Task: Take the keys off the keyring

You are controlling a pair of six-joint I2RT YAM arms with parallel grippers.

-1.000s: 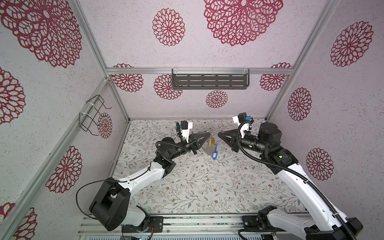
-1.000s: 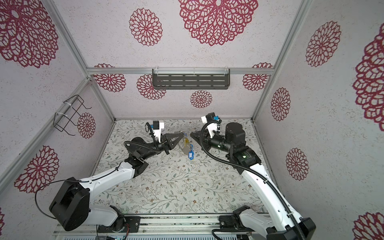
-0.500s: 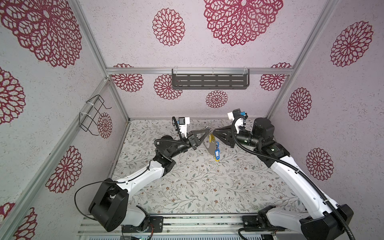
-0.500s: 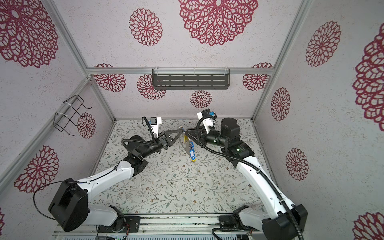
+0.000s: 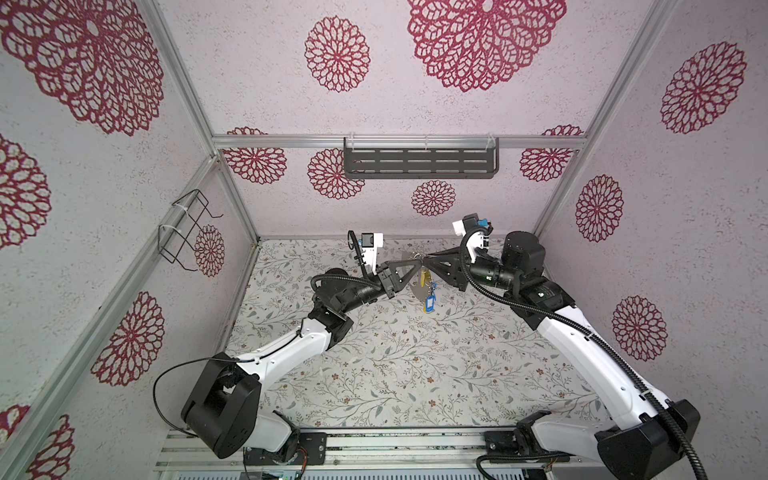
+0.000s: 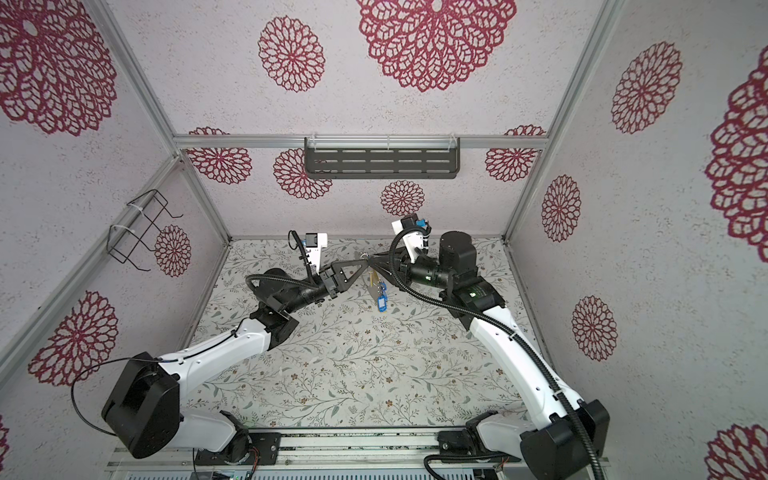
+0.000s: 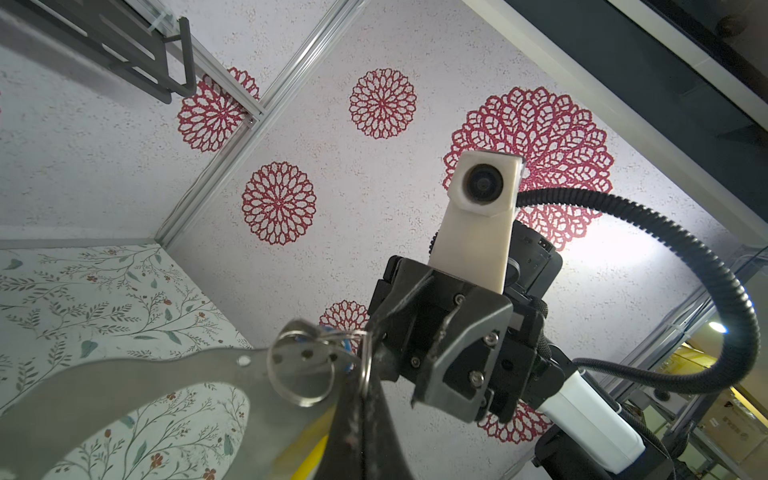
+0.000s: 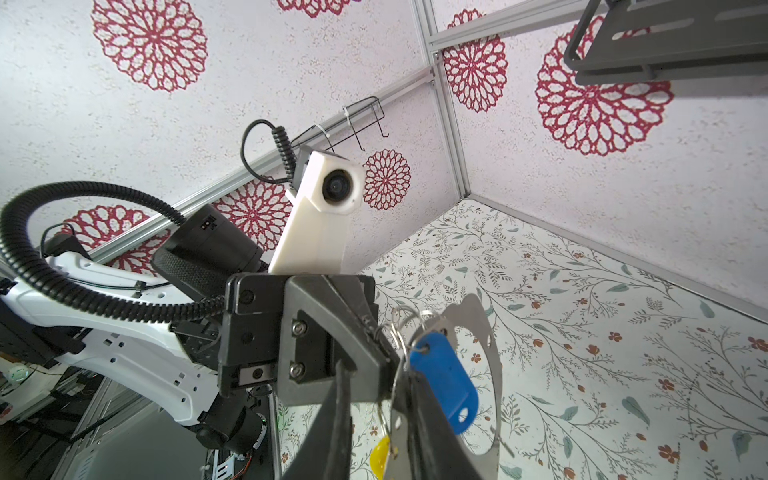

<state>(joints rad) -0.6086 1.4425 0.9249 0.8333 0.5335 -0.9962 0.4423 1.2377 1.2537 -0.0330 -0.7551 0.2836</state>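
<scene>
While your left gripper (image 5: 417, 263) clamps the keyring (image 7: 104, 386), keys (image 8: 442, 382) not yet off; right gripper (image 5: 427, 262) at a silver loop (image 7: 366, 365), grip unclear; next pinch loop, work it off.

In both top views the spot where the left gripper (image 5: 417, 263) and right gripper (image 5: 428, 262) meet is too small to show what either pinches. In the left wrist view the keyring (image 7: 124, 390) runs off the picture's edge and the yellow tag (image 7: 309, 451) is mostly hidden behind a dark finger (image 7: 357, 436). The right wrist view cuts the keyring off too.
</scene>
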